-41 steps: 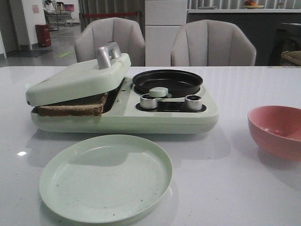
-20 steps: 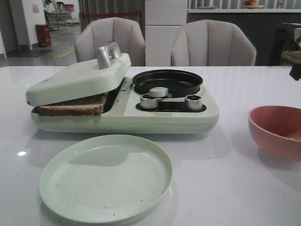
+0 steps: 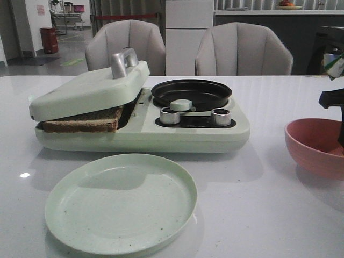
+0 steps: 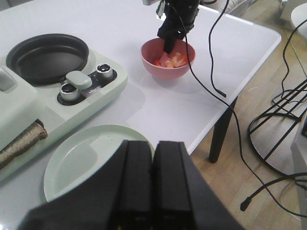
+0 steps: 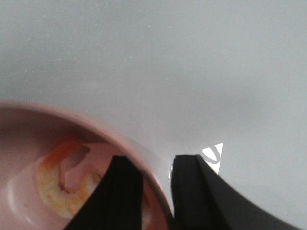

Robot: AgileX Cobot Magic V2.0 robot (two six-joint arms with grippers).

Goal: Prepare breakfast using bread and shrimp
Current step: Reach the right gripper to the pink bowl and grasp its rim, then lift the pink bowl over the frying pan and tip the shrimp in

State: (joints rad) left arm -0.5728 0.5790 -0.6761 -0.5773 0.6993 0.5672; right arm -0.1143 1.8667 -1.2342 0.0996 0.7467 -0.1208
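- White and glossy, the table carries everything, with two grey chairs behind it in the front view.
- The shrimp, orange-red and white pieces, lie in the bottom of the pink bowl on the robot's right side of the table.
- In the right wrist view one curled shrimp shows inside the bowl, just beside the near finger.
- The right gripper hangs over the bowl with its tip dipped below the rim, close above the shrimp.
- Its jaws grip the bowl: in the right wrist view one finger sits inside the bowl and the other outside, with the pink rim between them.
- The bread lies in the pale green breakfast maker, brown crust showing at the front.
- The hinged lid of that machine rests tilted on the bread, its metal handle pointing up.
- On the machine's other half sits a round black pan, with two knobs in front of it.
- A pale green plate lies on the table just in front of the machine, well apart from the bowl.
- The left gripper is high above the plate's edge, its two black fingers pressed together with nothing between them.
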